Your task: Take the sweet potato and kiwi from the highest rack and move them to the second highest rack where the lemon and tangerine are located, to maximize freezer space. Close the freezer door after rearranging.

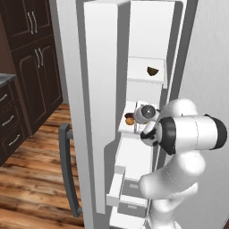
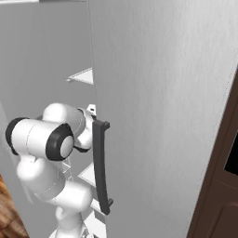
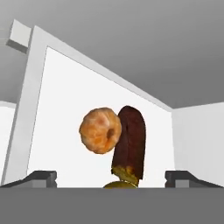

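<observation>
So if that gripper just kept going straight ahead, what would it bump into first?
Probably the sweet potato, which lies almost dead ahead between the gripper fingertips, with the tangerine just beside it. A yellow lemon peeks in lower down and may be nearer; depth is hard to judge.

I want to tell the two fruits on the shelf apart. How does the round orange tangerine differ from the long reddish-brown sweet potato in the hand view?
The round orange tangerine is ball-shaped; the long reddish-brown sweet potato is elongated. The tangerine is bright orange and mottled; the sweet potato is dark reddish-brown. The sweet potato spans more of the picture than the tangerine. Both lie side by side on the flat white freezer shelf.
</observation>
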Controlling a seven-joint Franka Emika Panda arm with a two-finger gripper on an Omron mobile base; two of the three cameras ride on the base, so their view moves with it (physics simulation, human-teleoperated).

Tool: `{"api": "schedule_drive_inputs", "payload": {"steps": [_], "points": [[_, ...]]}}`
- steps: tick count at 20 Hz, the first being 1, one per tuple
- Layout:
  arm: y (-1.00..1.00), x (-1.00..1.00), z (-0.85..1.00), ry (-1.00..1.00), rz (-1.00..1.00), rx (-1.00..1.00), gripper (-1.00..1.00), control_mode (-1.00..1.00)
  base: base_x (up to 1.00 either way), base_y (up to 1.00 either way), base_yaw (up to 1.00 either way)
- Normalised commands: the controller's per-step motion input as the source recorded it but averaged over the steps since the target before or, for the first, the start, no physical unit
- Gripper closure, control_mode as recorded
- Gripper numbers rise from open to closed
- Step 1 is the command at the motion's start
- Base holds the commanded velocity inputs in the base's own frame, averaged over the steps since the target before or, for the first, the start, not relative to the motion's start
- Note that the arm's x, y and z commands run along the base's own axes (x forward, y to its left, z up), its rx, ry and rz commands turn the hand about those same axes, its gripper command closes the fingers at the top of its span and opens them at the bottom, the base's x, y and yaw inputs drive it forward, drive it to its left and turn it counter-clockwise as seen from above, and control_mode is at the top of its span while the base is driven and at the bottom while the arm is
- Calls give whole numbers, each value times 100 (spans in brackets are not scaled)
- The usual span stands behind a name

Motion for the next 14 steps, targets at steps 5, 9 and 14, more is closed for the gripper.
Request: {"api": "schedule_drive_inputs", "payload": {"steps": [5,9,14], "points": [[0,-43,73,-14,-12,10,-100,-100,0,0,0],[0,-52,69,-7,-4,9,-100,-100,0,0,0],[0,-55,80,0,0,13,-100,-100,0,0,0]]}}
